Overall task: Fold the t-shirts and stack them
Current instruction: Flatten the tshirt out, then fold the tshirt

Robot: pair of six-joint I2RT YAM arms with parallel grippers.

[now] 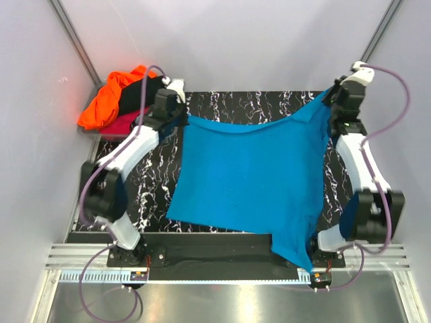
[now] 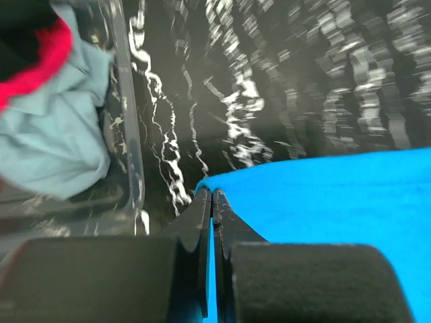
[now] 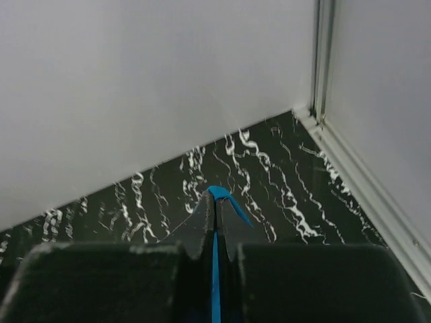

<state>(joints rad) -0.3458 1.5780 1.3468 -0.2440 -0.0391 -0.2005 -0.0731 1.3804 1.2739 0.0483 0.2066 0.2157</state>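
Turquoise t-shirt [image 1: 249, 175] betw. L fingers [image 2: 192, 229] & R fingers [image 3: 201, 222]; long axis left-right

Plain turquoise-blue t-shirt [image 1: 249, 175]; black counter [image 1: 229, 104] with white marble veining; at the far-left corner, plain orange t-shirt [image 1: 101, 108], black t-shirt [image 1: 131, 99], crimson-pink t-shirt [image 1: 121, 125] and pale grey t-shirt [image 2: 54, 134].

The edge of the blue shirt [image 2: 323, 202] is pinched between the closed fingers of the left gripper [image 2: 211, 196], above the black marbled table [image 2: 303, 81]. At the left, pale grey cloth [image 2: 54, 134], red cloth [image 2: 42, 59] and black cloth [image 2: 20, 27] are seen inside a clear bin [image 2: 128, 134].
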